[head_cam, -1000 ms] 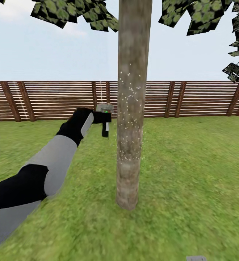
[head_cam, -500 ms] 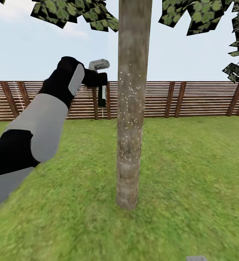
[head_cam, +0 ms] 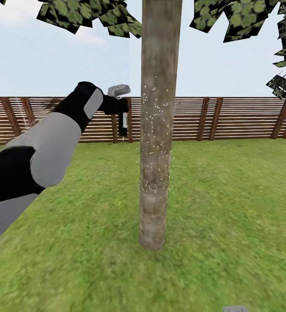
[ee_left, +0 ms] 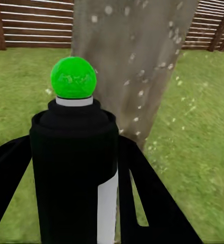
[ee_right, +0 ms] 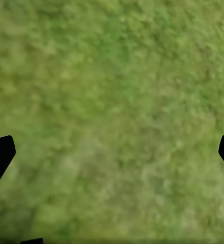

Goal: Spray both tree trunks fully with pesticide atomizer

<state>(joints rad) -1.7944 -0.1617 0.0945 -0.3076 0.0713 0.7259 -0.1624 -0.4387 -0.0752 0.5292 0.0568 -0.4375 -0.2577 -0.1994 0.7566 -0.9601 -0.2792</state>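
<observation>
Currently the wide green lawn (head_cam: 229, 242) runs back to a brown horizontal-slat wooden fence (head_cam: 229, 117). Thick straight grey-brown mottled tree trunk (head_cam: 157, 130) stands mid-view from the head camera, rooted in the grass, dark flat-leaved canopy (head_cam: 86, 17) overhead. White specks dot the trunk's middle section; the base and the top show none. Same trunk fills the background in the left wrist view (ee_left: 137, 61), specks visible there too.

Left arm, grey and black (head_cam: 43, 151), reaches up and forward at fence height. Left end effector (head_cam: 117, 105) is pinching the small black spray bottle with round green top, just beside the trunk on its left, not touching it. In the left wrist view the bottle (ee_left: 74, 173) sits between the black fingers (ee_left: 152, 203), green spot aimed at the trunk.

Right end effector (ee_right: 112, 157): spread wide, tips at the frame edges, blurred grass beyond.
</observation>
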